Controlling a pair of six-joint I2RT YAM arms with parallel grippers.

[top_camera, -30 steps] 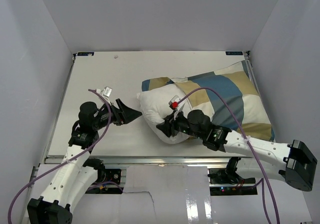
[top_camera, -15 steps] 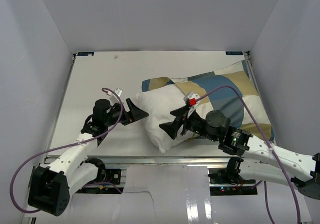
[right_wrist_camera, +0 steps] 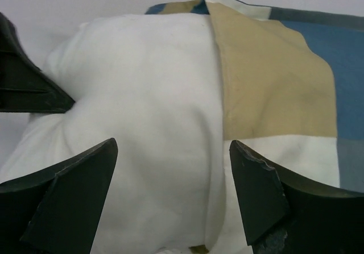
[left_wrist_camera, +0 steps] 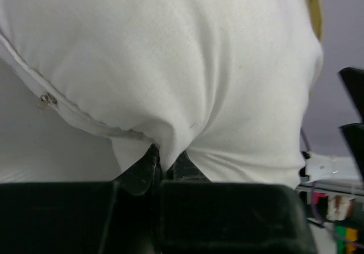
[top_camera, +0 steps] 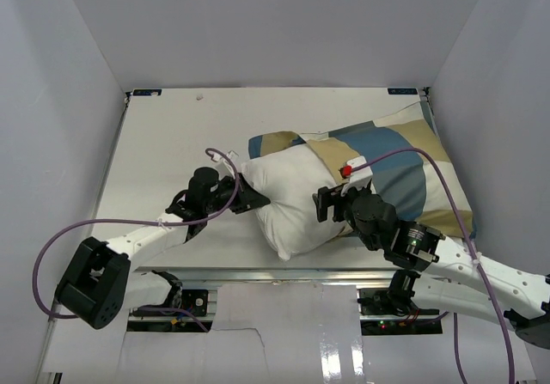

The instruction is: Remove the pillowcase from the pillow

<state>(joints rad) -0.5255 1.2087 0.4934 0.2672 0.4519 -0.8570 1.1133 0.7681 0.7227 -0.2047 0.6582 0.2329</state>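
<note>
grip has passed over: left tool [top_camera: 254,201] has pinched the pillow [top_camera: 288,208] at its bare end, right tool [right_wrist_camera: 173,147] has spread, likely freed to pull the pillowcase [top_camera: 404,165].

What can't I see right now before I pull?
Top view: how far the pillow reaches inside the pillowcase, which covers it.
Left wrist view: left gripper fingertips, buried in a pinched pillow fold.
Top view: whether the right gripper touches the pillow; its own wrist blocks that.
Right wrist view: the pillowcase's far end, cut off by the right edge.
</note>
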